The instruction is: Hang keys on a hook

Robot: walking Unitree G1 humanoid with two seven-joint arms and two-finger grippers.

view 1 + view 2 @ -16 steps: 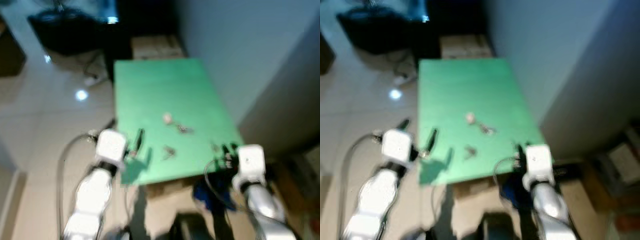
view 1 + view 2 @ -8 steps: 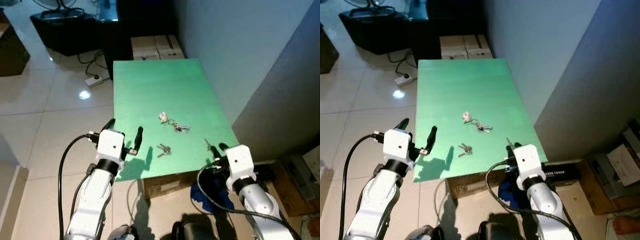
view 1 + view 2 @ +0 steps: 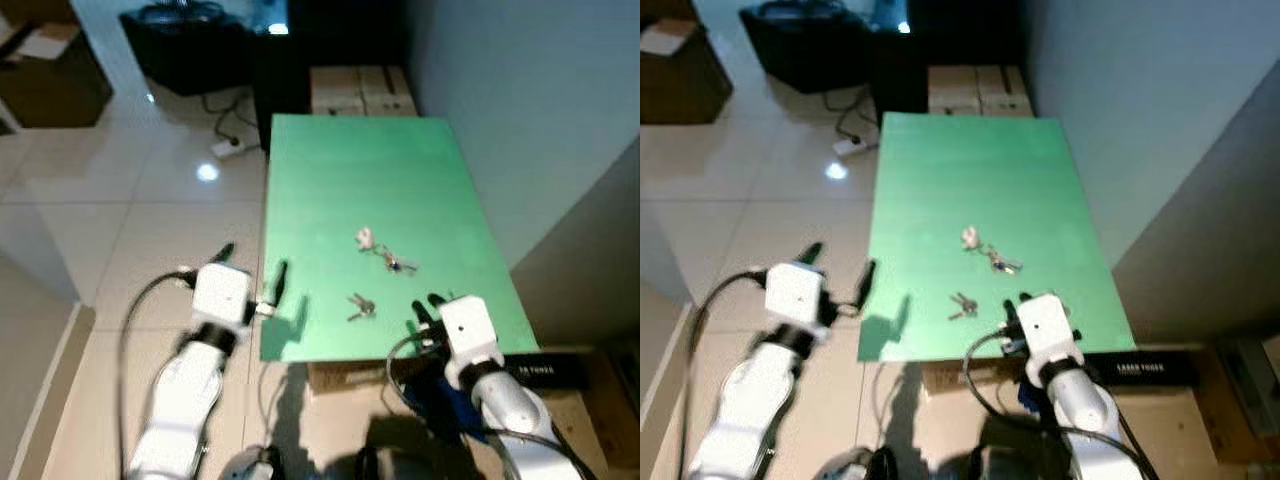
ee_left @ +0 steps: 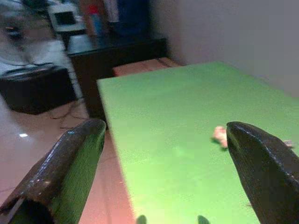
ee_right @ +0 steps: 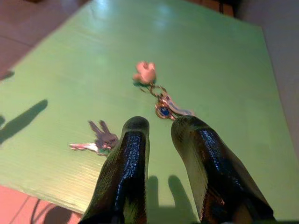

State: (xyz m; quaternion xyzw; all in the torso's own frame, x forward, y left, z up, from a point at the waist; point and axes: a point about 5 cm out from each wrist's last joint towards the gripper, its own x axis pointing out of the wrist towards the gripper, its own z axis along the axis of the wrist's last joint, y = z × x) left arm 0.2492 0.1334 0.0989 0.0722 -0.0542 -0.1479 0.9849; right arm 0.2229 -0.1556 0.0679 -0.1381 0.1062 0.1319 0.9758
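Green table (image 3: 330, 180), keys (image 3: 361, 307), boxes (image 3: 362, 91) behind

You have a green table (image 3: 370, 170) ahead. On it lie a pink-charm key ring (image 3: 380, 250) and, at its 7 o'clock, small loose keys (image 3: 360, 307).

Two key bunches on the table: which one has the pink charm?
The farther bunch, toward the wall, carries the pink charm; the plain keys lie nearer the table's front edge.
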